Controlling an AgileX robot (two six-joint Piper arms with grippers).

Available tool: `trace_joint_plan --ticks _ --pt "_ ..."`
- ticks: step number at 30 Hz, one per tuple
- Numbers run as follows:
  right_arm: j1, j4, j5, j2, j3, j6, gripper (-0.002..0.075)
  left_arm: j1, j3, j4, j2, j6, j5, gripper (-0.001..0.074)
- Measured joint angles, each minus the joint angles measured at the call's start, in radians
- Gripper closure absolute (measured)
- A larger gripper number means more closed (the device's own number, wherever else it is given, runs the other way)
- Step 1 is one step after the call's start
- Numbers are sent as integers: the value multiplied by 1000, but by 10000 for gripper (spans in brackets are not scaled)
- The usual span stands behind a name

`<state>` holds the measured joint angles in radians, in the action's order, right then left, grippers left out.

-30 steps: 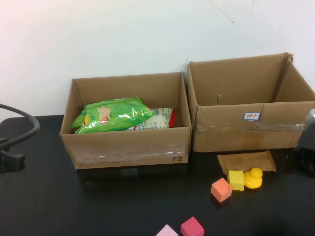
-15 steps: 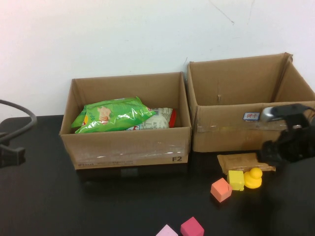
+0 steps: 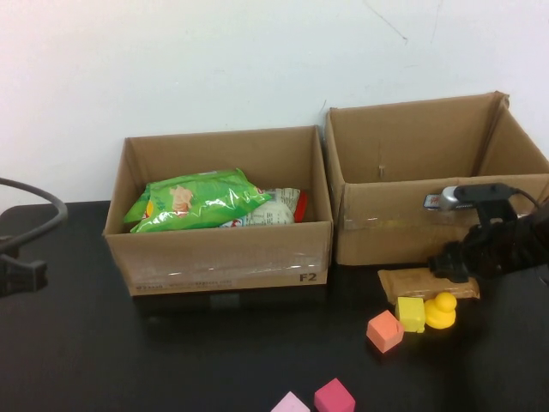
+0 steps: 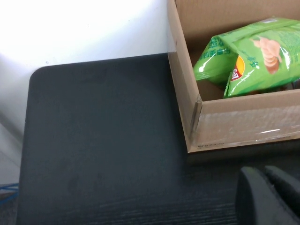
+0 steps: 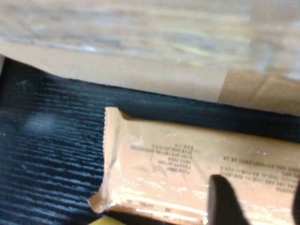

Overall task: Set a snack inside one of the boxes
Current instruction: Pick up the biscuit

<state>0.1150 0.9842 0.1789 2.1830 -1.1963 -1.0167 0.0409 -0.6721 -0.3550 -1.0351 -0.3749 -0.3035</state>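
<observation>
A flat brown snack packet [image 3: 419, 281] lies on the black table in front of the empty right cardboard box [image 3: 403, 232]. My right gripper [image 3: 450, 262] hovers just over the packet's right part. In the right wrist view the open gripper [image 5: 260, 201] has its dark fingertips [image 5: 224, 199] spread above the packet [image 5: 187, 164], with the box wall [image 5: 140, 70] behind. The left box [image 3: 223, 257] holds a green chips bag [image 3: 193, 199] and another packet. My left gripper [image 3: 21, 275] sits at the table's left edge, shut and empty [image 4: 269, 192], near the left box [image 4: 234, 126].
A yellow duck [image 3: 443, 311], a yellow cube [image 3: 412, 313] and an orange cube [image 3: 385, 330] lie just in front of the brown packet. Two pink cubes [image 3: 334, 396] lie at the front edge. A cable loops at the far left.
My right arm has come in from the right edge and moved left to hover over the brown packet. The left arm has hardly moved.
</observation>
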Motion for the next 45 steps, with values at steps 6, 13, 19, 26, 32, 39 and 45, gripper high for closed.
trace_joint_plan --ticks 6,13,19,26,32,39,45 --pt "0 2 30 -2 -1 12 586 0 0 -5 -9 0 19 736" --pt "0 1 76 -55 -1 16 636 0 0 -9 -9 0 32 736" --pt "0 -103 132 -66 -1 18 703 0 0 -9 -9 -10 33 736" --pt "0 -418 132 -66 2 141 717 0 0 -9 -9 -22 34 736" --pt "0 -517 38 -66 72 229 718 0 2 -9 -9 -26 34 736" --pt "0 -490 -125 -66 160 430 719 0 19 -11 -9 -26 34 736" --pt "0 -341 -179 -66 181 661 720 0 23 -22 -9 -26 42 736"
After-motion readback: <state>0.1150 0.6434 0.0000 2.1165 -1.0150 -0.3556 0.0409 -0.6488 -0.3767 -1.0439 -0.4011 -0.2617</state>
